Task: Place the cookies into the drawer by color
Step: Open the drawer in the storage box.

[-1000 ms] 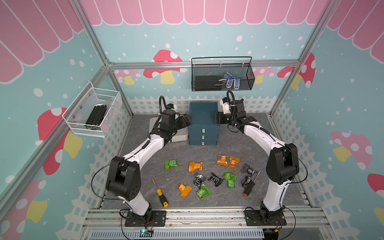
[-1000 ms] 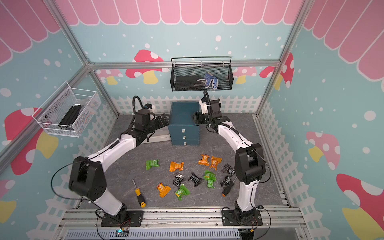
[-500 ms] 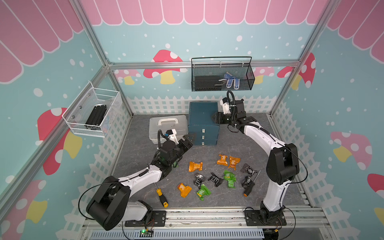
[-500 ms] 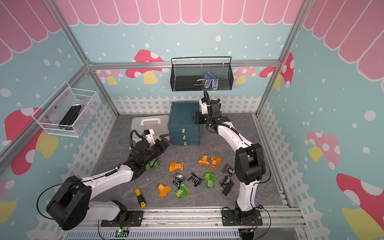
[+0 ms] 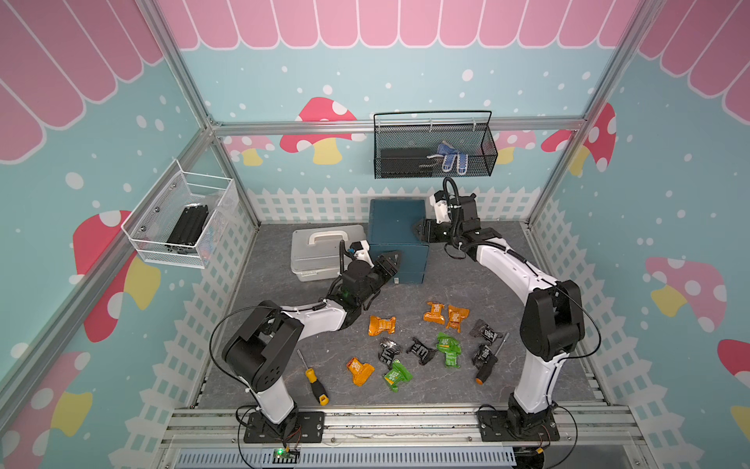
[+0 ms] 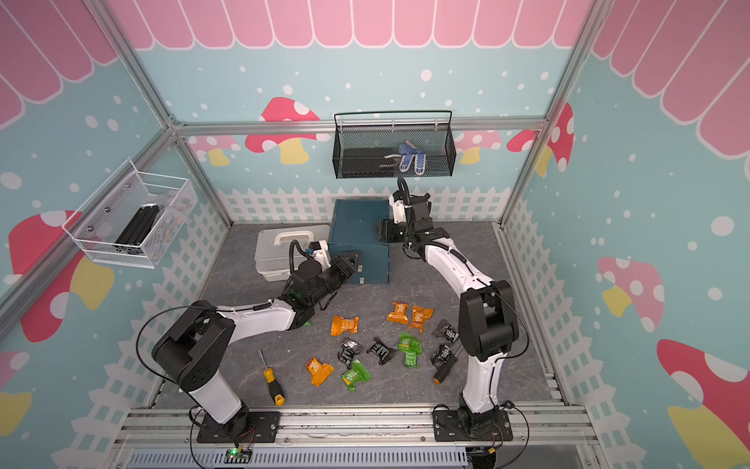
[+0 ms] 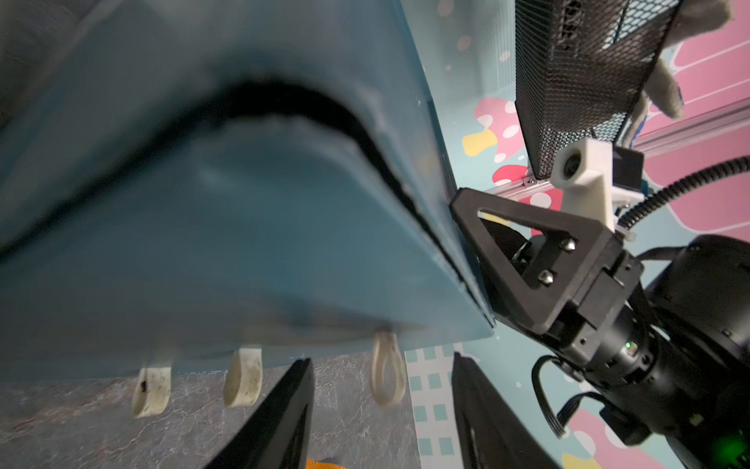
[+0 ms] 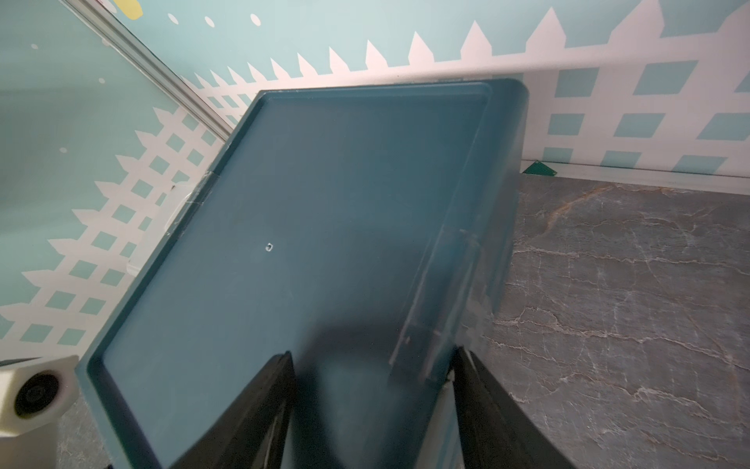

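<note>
Both top views were bright and evenly lit, apparently from overhead, with only faint soft shadows on the grey floor. The left wrist view was fairly sharp: the drawer was slightly soft but its white pull tabs clear. The right wrist view was sharper, though wide-angle distortion bowed the fence print.

Left arm, right arm: white shells, black joints, corrugated black cables, white wrist-cam mounts; right claw black triangular, two screws.
</note>
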You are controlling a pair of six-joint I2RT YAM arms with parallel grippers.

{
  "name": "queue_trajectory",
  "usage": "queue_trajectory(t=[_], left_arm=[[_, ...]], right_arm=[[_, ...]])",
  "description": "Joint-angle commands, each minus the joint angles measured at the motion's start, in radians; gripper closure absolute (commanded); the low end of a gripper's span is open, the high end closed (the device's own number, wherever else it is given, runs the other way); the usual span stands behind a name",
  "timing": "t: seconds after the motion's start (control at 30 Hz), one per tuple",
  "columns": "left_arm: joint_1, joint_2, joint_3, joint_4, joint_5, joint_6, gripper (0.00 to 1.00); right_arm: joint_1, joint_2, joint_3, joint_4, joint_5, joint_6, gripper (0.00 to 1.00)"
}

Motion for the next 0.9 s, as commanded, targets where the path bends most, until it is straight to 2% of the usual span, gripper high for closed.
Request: queue_trajectory(t=[0.0,0.03,0.13,0.33,0.63,0.87], left_arm=[[0.002,0.022,0.043,0.019,-0.022,0.029,0.54],[0.002,0.032,0.05,0.027,-0.019,0.026,0.6],[0.004,0.055,0.076,0.012,-0.02,0.037,0.65],[0.03,0.083,0.119,-0.016,-0.01,0.069,1.0],[0.04,0.055,0.108,-0.099,-0.02,0.146,1.0],[0.011,-0.096,-0.03,-0.12,0.02,0.118,1.0]], right_arm=[[0.027,0.055,-0.044,-0.11,-0.014,-0.021,0.35],[0.027,0.058,-0.041,-0.109,-0.014,-0.022,0.35],[0.027,0.078,-0.027,-0.114,-0.013,-0.027,0.36],[0.027,0.11,-0.004,-0.125,-0.005,-0.031,0.36],[0.026,0.122,0.018,-0.173,0.033,-0.015,0.36],[0.026,0.069,-0.02,-0.16,0.067,-0.004,0.35]])
